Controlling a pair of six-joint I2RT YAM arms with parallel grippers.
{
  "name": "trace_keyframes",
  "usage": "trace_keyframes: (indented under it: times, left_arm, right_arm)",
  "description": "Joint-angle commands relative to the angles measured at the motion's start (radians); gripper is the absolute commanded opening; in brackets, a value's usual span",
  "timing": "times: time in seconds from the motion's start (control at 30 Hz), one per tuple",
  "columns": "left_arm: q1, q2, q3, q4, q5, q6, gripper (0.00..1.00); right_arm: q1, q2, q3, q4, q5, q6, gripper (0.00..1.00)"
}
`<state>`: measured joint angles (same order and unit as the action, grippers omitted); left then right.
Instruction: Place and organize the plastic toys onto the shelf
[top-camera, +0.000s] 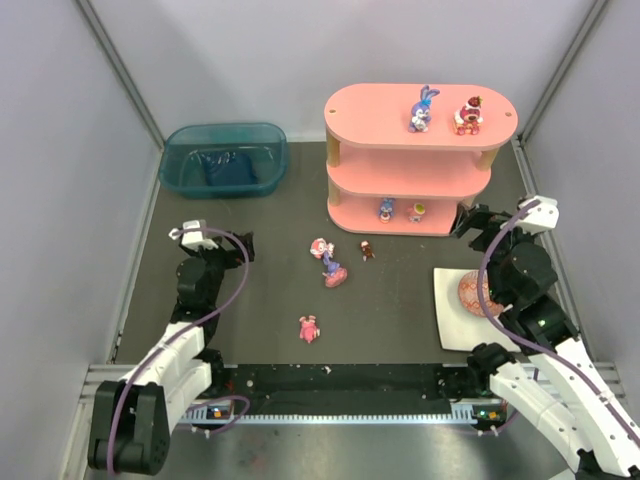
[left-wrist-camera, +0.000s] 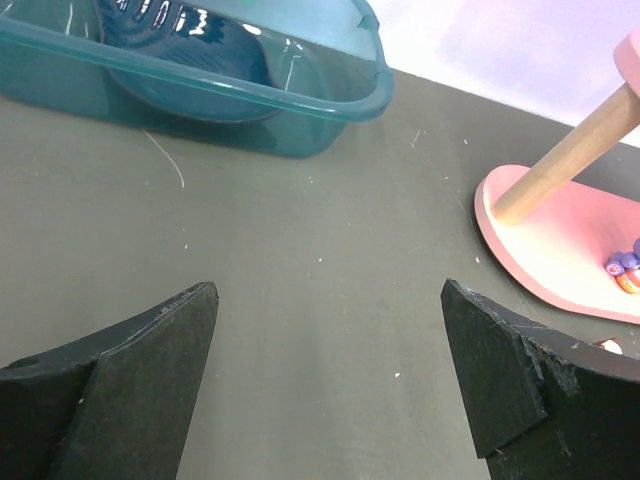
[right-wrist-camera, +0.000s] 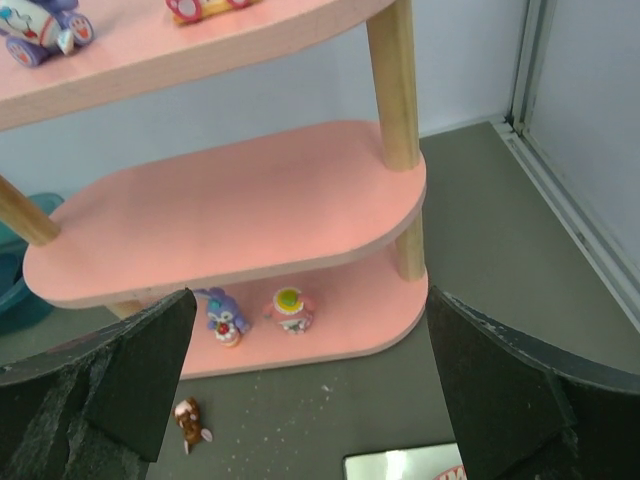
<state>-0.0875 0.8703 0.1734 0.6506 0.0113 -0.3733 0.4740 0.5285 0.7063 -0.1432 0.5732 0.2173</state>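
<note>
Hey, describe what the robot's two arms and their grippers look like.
The left arm and right arm are black jointed links with white shells near the bases and wrists, each trailing a looped purple cable. The left gripper and right gripper have broad, matte black wedge-shaped fingers with scuffed, worn edges.

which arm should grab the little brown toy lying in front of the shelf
right: the right gripper, open, sits beside the shelf, with the brown toy in its wrist view. the left gripper is farther away, facing the teal bin
</note>
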Motion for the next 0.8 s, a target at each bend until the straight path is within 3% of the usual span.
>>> trace_keyframes:
  times: [0.0, 0.47, 0.77]
  left_arm:
    - [0.005, 0.01, -0.011, 0.101, 0.045, 0.001, 0.99]
    - [0.005, 0.038, -0.055, 0.173, 0.088, -0.067, 0.99]
    - [0.003, 0.101, -0.074, 0.228, 0.162, -0.111, 0.96]
  right_arm:
    - [0.006, 0.001, -0.011, 0.022, -0.035, 0.01, 0.99]
    - [0.006, -0.012, -0.085, 0.048, -0.15, 0.054, 0.99]
    - [0.038, 0.158, -0.085, 0.073, -0.509, 0.06, 0.98]
